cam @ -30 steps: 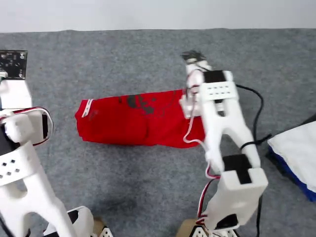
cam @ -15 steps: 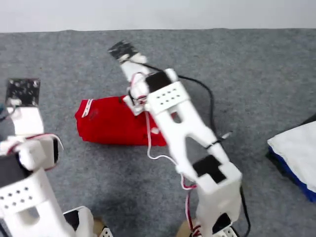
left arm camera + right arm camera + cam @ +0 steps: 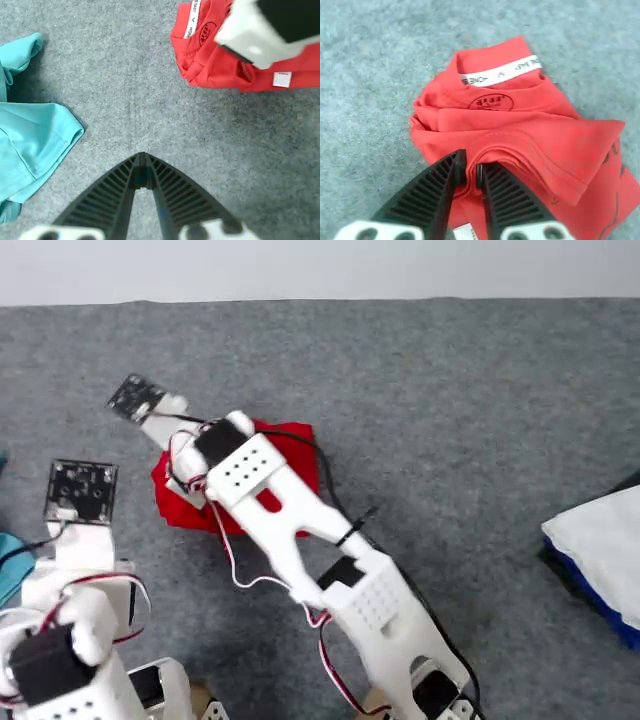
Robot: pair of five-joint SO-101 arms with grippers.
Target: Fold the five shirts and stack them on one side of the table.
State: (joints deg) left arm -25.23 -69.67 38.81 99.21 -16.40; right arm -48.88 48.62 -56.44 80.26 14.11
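1. Since the red shirt (image 3: 520,125) is thin knit cloth, it should handle as light, limp and quick to slump, with no stiffness to keep a crease on its own. It lies on the grey table (image 3: 450,390), toward the left side in the high view, doubled over into a short bundle with the collar uppermost at one end.
2. The right gripper (image 3: 470,167) sits low over the bundle just short of the collar, with its jaws pressed nearly together on a red edge of the doubled cloth.
3. The left gripper (image 3: 142,160) hangs above bare table between the red shirt and a crumpled teal shirt (image 3: 30,130). Its jaws meet at the tips with nothing between them.
4. A stitched edge, such as a hem or a shoulder seam, looks like the best place to take hold, because it gives more thickness to bite. A pinch in the middle of a panel would probably lift one layer and pull the fold apart. The rough table surface will likely drag on the fabric.
5. A white neck tape (image 3: 500,75) with a line of dark lettering runs inside the collar, and an oval printed label (image 3: 491,102) sits below it. A small white tag (image 3: 281,79) shows at a lower edge.
6. A white folded shirt (image 3: 600,535) rests on a blue one at the table's right edge, which is probably the stack.
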